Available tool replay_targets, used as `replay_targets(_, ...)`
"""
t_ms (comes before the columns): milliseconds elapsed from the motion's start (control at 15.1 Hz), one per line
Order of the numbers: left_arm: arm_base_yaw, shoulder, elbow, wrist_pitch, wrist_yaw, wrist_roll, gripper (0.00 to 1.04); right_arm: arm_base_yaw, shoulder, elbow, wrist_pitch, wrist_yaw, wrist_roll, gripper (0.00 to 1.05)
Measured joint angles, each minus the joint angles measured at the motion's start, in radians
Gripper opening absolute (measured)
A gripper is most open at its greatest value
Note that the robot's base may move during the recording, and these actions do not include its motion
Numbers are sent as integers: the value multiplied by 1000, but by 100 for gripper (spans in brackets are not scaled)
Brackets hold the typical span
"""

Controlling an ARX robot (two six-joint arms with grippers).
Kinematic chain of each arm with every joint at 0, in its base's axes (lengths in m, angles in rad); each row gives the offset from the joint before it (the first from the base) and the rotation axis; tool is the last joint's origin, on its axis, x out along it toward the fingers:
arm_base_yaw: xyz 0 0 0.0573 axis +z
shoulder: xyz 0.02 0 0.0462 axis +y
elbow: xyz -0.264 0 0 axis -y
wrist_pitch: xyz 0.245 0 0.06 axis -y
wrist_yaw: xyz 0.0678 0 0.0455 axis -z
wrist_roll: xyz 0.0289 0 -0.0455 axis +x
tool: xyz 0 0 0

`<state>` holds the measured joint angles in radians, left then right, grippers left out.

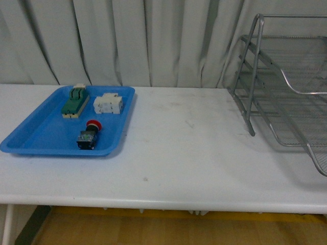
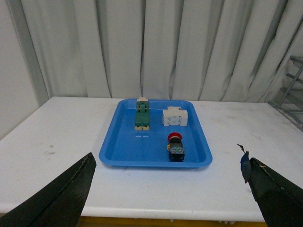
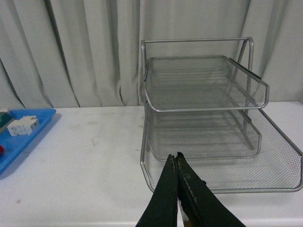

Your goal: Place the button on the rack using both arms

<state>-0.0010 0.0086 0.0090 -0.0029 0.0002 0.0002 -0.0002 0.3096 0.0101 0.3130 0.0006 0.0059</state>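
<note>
Button (image 1: 88, 135) lies in the blue tray (image 1: 41, 135) near its front rim; bare desk (image 1: 189, 148) separates tray from rack (image 1: 296, 107). Left fingers (image 2: 71, 189) spread wide, empty; right fingers (image 3: 168, 189) pressed together, empty.

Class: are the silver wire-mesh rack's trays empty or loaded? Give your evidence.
Empty: the right wrist view shows bare mesh on all three tiers of the silver wire-mesh rack.

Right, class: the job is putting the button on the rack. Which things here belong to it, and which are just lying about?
Belong: the button, lying in the blue tray; the rack; the left gripper, open; the right gripper, shut.
Lying about: the green-and-cream switch block and the white breaker, both in that tray.
</note>
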Motion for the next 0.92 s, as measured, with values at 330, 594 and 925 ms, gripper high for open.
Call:
replay_targets(330, 0, 0, 0, 0, 0, 0, 98, 0, -82, 0, -82, 0, 0, 2)
replay_targets(594, 0, 0, 0, 0, 0, 0, 98, 0, -129, 0, -131, 0, 0, 2)
replay_targets(925, 0, 0, 0, 0, 0, 0, 98, 0, -306, 1, -316, 0, 0, 2)
